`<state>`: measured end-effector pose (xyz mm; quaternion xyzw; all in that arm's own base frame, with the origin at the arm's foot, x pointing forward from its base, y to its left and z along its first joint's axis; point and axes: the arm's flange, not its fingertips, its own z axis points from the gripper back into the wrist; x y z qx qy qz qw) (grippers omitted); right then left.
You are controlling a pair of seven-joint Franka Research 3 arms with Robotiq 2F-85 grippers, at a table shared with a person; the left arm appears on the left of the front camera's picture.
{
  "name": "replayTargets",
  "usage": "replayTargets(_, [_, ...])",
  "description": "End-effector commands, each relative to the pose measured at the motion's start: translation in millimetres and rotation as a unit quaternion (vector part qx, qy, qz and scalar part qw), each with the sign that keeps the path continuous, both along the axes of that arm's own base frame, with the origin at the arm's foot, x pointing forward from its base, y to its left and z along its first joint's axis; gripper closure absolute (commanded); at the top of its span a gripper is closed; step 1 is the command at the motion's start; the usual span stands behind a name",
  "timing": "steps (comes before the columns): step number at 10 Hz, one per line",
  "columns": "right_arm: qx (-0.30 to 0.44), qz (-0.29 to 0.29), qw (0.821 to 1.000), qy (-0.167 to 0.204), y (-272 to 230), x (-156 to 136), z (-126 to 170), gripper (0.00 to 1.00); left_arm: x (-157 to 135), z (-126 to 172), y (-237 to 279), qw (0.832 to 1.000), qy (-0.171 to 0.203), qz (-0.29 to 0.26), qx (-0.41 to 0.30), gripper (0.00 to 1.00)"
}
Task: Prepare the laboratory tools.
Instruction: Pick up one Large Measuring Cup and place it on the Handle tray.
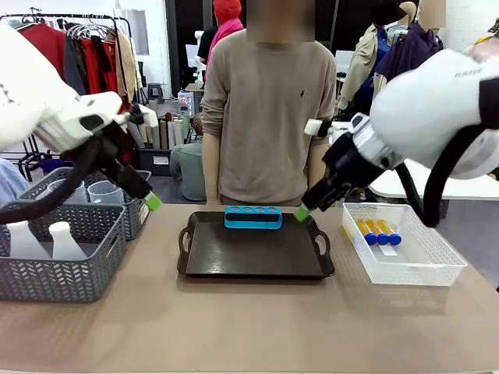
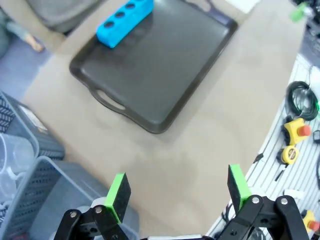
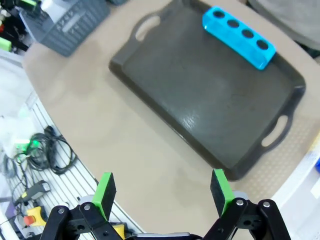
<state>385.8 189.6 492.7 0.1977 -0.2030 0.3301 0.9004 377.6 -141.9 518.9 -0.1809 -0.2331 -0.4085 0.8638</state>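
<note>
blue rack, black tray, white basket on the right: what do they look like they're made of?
Blue rack: probably moulded plastic, matte, with uniform colour and rounded edges.
Black tray: likely plastic, semi-gloss, with soft reflections on its floor.
White basket: looks like plastic, with perforated mesh walls.

The tan tabletop carries a black tray at its middle, toward the far edge, with one handle facing each side edge. Two grey mesh baskets stand by the left edge, the nearer one just in front of the farther one. A white mesh basket stands near the right edge, apart from the tray.
</note>
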Motion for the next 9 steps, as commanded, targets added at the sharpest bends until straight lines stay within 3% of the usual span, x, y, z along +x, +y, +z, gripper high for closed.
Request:
replayTargets(1, [0.039, 0.0, 0.999, -0.007, -13.9, 13.5, 9.3, 0.0, 6.2, 9.2, 9.2, 1.0, -0.014, -0.021, -0.017, 0.0])
replayTargets(2, [0.029, 0.006, 0.999, -0.035, -13.6, 13.1, 9.4, 0.0, 6.1, 8.9, 9.0, 1.0, -0.028, -0.008, -0.009, 0.0])
replayTargets(3, [0.017, -0.008, 1.0, -0.004, -7.1, 6.2, 11.5, 0.0, 1.4, 10.6, 6.3, 1.0, -0.009, -0.01, -0.004, 0.0])
replayTargets(6, [0.015, -0.01, 1.0, -0.012, -10.4, 8.9, 15.0, 0.0, 2.3, 13.8, 8.2, 1.0, -0.015, -0.007, 0.001, 0.0])
replayTargets(7, [0.066, 0.018, 0.997, 0.019, -17.4, 16.9, 34.2, 0.0, 2.0, 28.5, 12.4, 0.999, 0.001, -0.047, -0.007, 0.0])
replayTargets(9, [0.1, 0.033, 0.994, 0.021, -34.0, 26.1, 82.1, 0.0, -1.2, 64.3, 29.3, 0.997, -0.001, -0.076, -0.02, 0.0])
